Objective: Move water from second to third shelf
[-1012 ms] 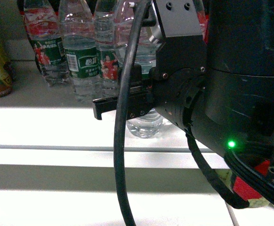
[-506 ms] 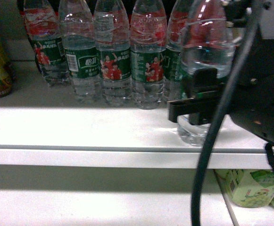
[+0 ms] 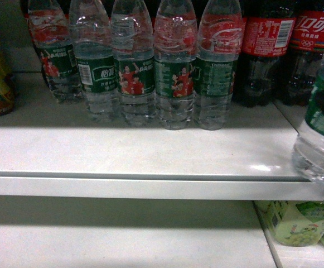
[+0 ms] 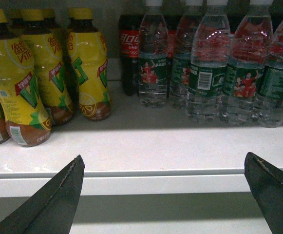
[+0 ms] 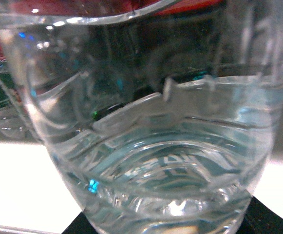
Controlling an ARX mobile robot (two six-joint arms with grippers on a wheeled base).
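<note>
Now water (image 3: 319, 139) in right tool (image 5: 165, 226)

Water bottle (image 3: 318, 134) – clear glossy ribbed plastic; shelf (image 3: 139, 151) – smooth.

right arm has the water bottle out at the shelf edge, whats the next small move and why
Probably pull the water bottle a bit further clear of the shelf edge before changing height. In the head view its base hangs at the right end of the shelf lip, and the right wrist view is filled by the bottle, so the right gripper seems clamped on it. The left gripper is open and idle.
</note>
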